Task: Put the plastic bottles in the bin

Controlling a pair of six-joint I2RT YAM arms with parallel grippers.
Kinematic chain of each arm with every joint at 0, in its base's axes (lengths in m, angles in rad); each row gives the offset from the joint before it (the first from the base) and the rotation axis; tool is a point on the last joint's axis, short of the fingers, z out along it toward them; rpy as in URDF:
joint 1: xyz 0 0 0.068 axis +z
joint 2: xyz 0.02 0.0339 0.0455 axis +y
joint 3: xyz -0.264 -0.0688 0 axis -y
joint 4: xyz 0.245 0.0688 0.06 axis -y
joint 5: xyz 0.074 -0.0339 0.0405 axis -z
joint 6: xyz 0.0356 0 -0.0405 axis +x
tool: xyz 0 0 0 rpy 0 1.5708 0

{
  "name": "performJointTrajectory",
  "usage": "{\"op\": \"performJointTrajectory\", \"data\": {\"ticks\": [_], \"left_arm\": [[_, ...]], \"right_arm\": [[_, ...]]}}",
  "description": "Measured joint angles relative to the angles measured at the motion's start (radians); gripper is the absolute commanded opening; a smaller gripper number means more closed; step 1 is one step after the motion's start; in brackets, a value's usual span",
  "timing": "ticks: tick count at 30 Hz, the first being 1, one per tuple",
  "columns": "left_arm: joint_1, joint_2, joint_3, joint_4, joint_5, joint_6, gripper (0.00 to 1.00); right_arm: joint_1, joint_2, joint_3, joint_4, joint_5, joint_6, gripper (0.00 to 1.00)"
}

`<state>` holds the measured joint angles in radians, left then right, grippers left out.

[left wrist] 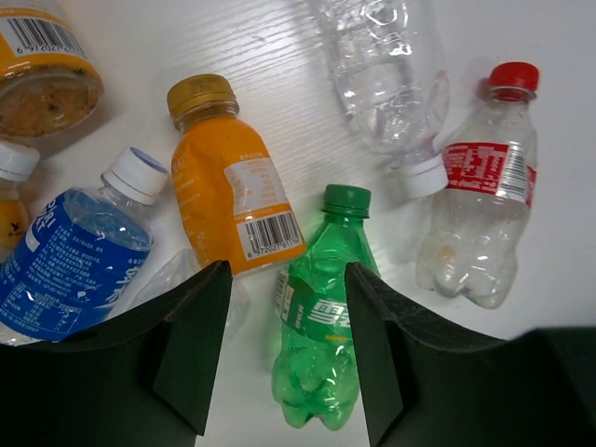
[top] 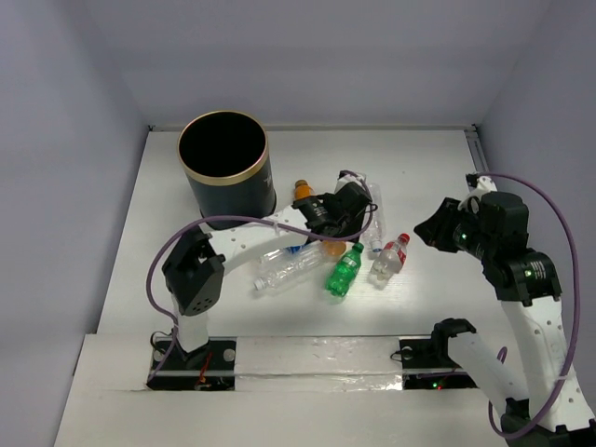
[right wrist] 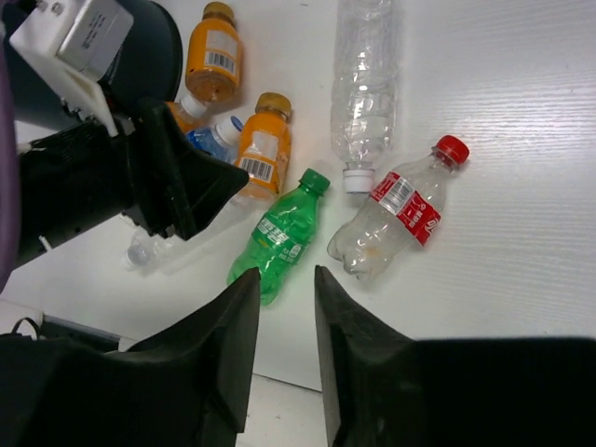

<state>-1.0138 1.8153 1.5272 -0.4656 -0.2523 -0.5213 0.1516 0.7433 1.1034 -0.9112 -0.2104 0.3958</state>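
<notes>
Centrally clustered bottles point(top: 345, 270); bin point(top: 233, 197) near far-left edge.

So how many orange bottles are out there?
2 for sure: one orange bottle by the bin, another beside the green bottle. An orange sliver under a white cap, by the blue-label bottle, may be a third.

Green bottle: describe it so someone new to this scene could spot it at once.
Find the tall dark bin at the table's far left; bottles lie scattered to its right. The green bottle lies on its side at the cluster's near edge, between a clear bottle and the red-capped bottle. It alone is green, cap included.
</notes>
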Motion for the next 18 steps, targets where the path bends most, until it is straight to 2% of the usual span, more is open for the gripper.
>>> {"op": "performJointTrajectory", "data": {"ticks": [3, 6, 11, 18], "left_arm": [[0.002, 0.026, 0.005, -0.007, -0.018, -0.003, 0.53], [0.003, 0.032, 0.011, -0.01, -0.025, -0.004, 0.56], [0.008, 0.095, 0.084, -0.017, -0.047, 0.001, 0.58], [0.016, 0.204, 0.107, -0.031, -0.058, 0.024, 0.59]], "right_arm": [[0.0, -0.008, -0.009, 0.0, -0.014, -0.002, 0.52], [0.0, -0.016, -0.019, 0.006, -0.026, -0.005, 0.6], [0.0, -0.021, -0.04, 0.006, -0.042, -0.005, 0.63], [0.0, -0.028, -0.041, 0.006, -0.063, -0.007, 0.67]]}}
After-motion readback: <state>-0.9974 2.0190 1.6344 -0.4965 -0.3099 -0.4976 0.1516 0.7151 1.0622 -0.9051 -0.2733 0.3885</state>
